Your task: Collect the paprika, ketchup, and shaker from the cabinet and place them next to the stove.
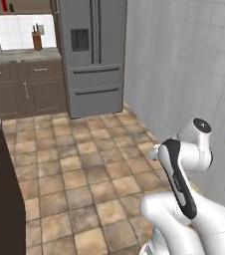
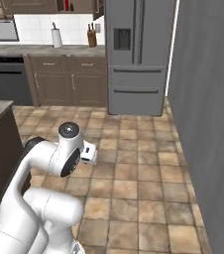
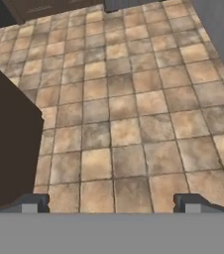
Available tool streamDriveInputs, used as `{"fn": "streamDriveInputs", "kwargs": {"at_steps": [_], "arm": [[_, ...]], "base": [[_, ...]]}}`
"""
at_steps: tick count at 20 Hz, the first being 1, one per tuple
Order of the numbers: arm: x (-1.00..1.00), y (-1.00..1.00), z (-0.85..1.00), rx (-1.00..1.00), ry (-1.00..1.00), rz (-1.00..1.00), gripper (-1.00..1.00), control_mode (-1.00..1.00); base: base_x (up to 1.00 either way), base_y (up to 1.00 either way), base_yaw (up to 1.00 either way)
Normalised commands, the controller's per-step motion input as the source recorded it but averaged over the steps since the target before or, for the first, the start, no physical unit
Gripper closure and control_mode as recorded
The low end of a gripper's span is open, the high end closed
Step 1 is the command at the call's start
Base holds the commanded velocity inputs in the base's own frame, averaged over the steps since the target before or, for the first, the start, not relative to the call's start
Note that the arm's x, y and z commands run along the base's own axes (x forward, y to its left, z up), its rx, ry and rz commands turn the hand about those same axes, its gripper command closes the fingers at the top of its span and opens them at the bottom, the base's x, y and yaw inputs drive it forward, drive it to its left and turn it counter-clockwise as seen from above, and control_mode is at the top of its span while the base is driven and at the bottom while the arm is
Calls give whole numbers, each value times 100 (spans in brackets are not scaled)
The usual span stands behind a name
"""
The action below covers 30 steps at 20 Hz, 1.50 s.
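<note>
The cabinet [image 2: 49,6] hangs on the far wall, left of the refrigerator [image 2: 136,54]; red and dark items stand in its open niche, too small to identify. The gripper [image 3: 112,202] points down at tiled floor [image 3: 129,134], fingers wide apart, holding nothing. The arm is folded close above the base. A dark island [image 3: 7,149] borders the left, a grey wall [image 2: 208,124] the right; open floor lies between.

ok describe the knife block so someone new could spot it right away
Start at the grey fridge on the far wall. On the counter just left of it stands the knife block, a small brown wooden block with dark handles sticking up. The paper towel roll further left is white.
</note>
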Motion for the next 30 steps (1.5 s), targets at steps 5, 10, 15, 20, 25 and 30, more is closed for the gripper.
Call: {"fn": "streamDriveInputs", "kwargs": {"at_steps": [5, 10, 15, 20, 25, 30], "arm": [[0, 0, 0, 0, 0, 0, -100, 100], [0, 0, 0, 0, 0, 0, -100, 100], [0, 0, 0, 0, 0, 0, -100, 100], [0, 0, 0, 0, 0, 0, -100, 100], [0, 0, 0, 0, 0, 0, -100, 100], [0, 0, 0, 0, 0, 0, -100, 100]], "base": [[100, -20, 28], [100, -16, 20], [100, -9, 13], [100, -10, 11], [100, -3, 9], [100, 0, 3]]}}
